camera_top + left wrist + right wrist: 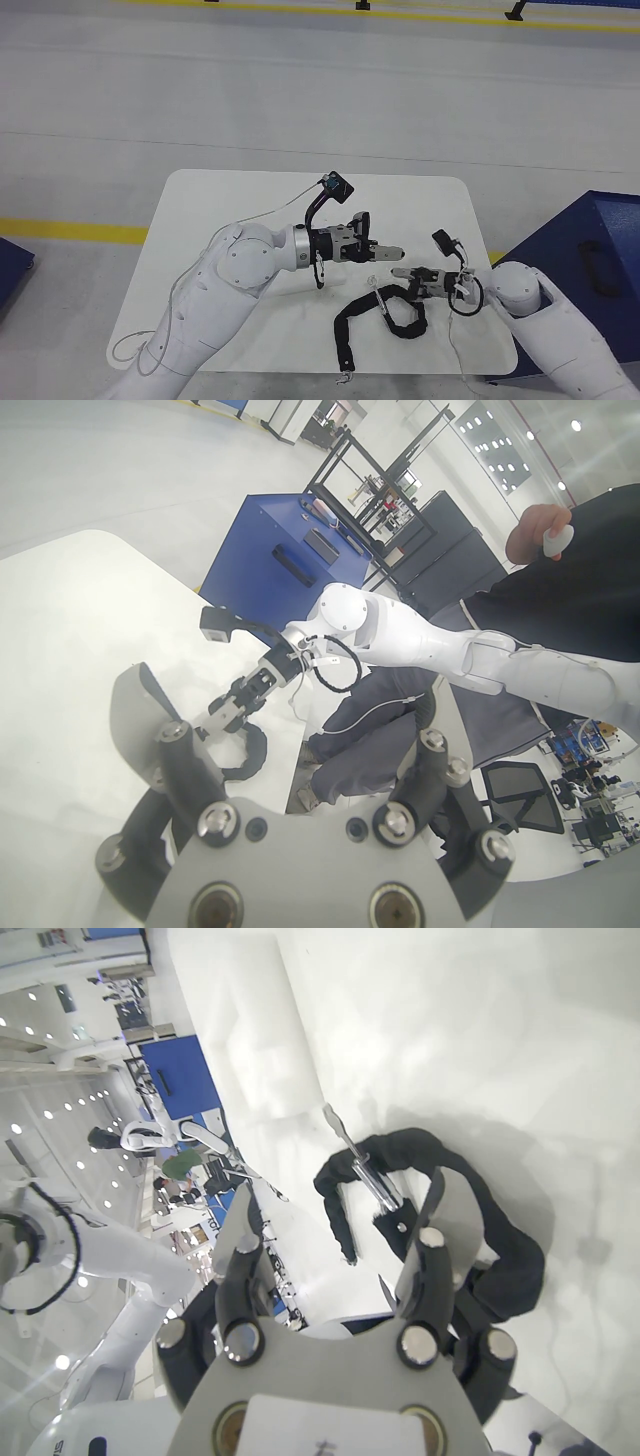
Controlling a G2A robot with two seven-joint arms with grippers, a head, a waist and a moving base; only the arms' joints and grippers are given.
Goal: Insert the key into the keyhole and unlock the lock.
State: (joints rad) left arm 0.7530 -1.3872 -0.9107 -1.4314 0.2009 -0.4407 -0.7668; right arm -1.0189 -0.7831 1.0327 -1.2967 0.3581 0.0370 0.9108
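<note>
Lock: a black sleeved chain lock lies curled on the white desk.
Key: a silver key juts from the lock's bare metal cylinder end, in line with it and touching. How deep it sits cannot be told.
Right gripper: at the lock's body end, fingers apart, one finger over the chain.
Left gripper: just beyond the lock on the side away from the robot, fingers spread wide.
Writing: a white label on the right wrist plate bears a dark mark too blurred to read.
Cabinet: blue, well apart from the lock.
</note>
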